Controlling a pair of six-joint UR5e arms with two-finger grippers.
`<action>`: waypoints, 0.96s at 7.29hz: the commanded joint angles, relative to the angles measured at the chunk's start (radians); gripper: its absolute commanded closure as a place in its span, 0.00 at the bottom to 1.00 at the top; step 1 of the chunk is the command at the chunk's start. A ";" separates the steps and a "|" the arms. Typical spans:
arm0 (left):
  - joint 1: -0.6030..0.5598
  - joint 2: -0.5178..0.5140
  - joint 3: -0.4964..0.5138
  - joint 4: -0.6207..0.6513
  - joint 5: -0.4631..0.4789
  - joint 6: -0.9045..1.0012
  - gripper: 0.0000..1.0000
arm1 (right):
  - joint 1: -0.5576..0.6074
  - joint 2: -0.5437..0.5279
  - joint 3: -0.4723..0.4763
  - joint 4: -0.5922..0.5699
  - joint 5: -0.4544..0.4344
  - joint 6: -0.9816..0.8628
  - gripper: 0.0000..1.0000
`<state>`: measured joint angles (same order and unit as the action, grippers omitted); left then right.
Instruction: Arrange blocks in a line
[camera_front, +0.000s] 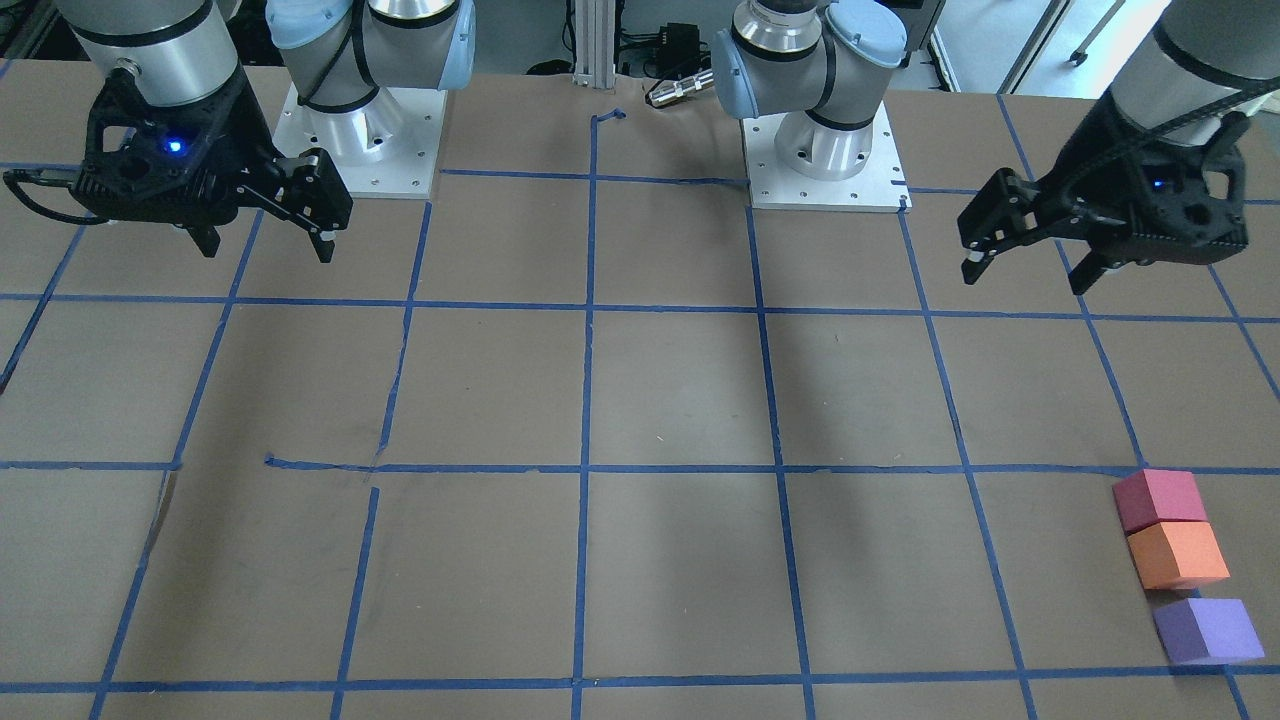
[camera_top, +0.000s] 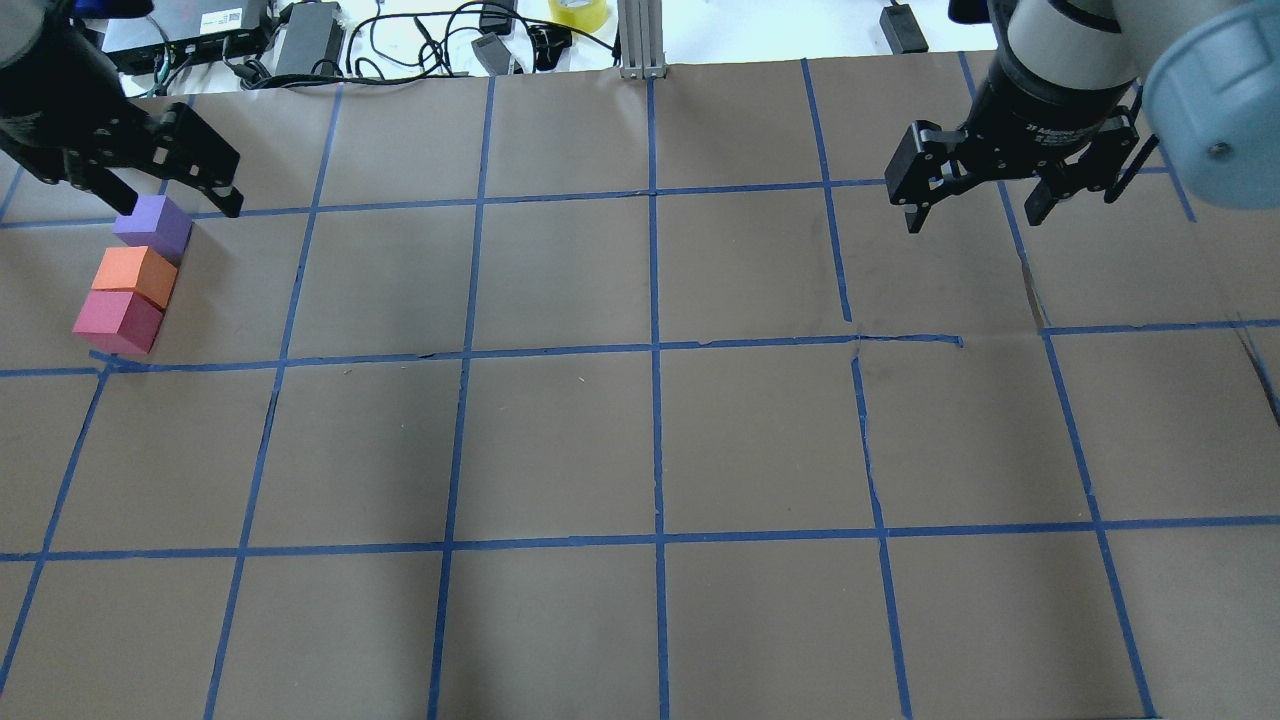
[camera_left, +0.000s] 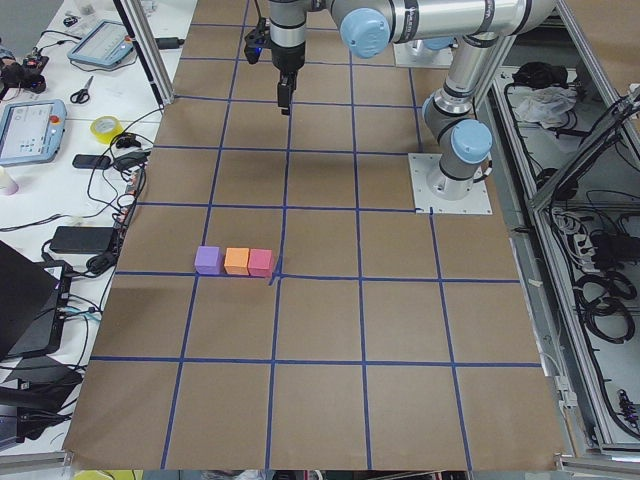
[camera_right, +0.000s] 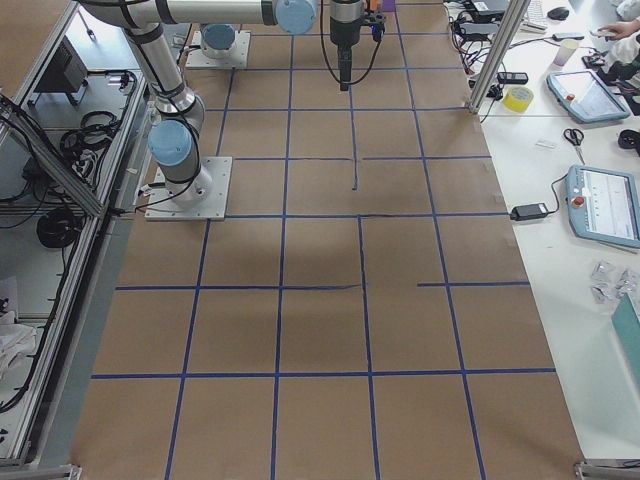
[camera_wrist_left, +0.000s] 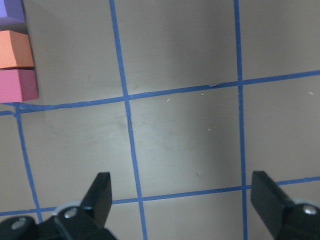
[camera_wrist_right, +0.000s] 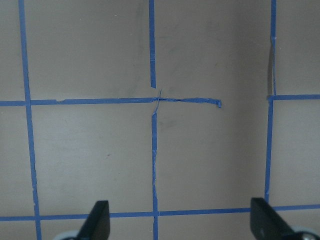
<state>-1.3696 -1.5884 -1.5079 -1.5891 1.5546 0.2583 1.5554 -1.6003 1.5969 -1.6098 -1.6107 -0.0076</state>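
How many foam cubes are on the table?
3, in one row at the robot's left: purple matte foam cube farthest from it, orange foam cube in the middle, red-pink foam cube nearest.

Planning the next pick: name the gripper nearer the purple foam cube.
Left. The left gripper hovers at the purple foam cube's end of the table; the right gripper hangs over the opposite end.

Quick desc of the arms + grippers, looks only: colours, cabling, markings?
Left arm and right arm: silver tubular links, pale blue joint caps, square bolted metal base plates. Left gripper and right gripper: matte black, two fingers, angular black wrist housings, each with a lit blue LED. A black cable loops off the right one. There is white lettering on the right wrist, too small to read.
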 joint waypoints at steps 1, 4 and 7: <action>-0.135 -0.018 -0.011 0.005 -0.002 -0.170 0.00 | 0.000 0.000 0.000 -0.001 0.000 0.000 0.00; -0.258 -0.031 -0.012 0.035 0.007 -0.283 0.00 | 0.000 0.000 0.000 0.002 0.000 0.011 0.00; -0.258 -0.027 -0.011 0.051 0.008 -0.240 0.00 | 0.000 0.000 0.002 0.004 0.000 0.017 0.00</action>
<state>-1.6259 -1.6181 -1.5194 -1.5433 1.5616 0.0029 1.5555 -1.5999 1.5982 -1.6063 -1.6107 0.0077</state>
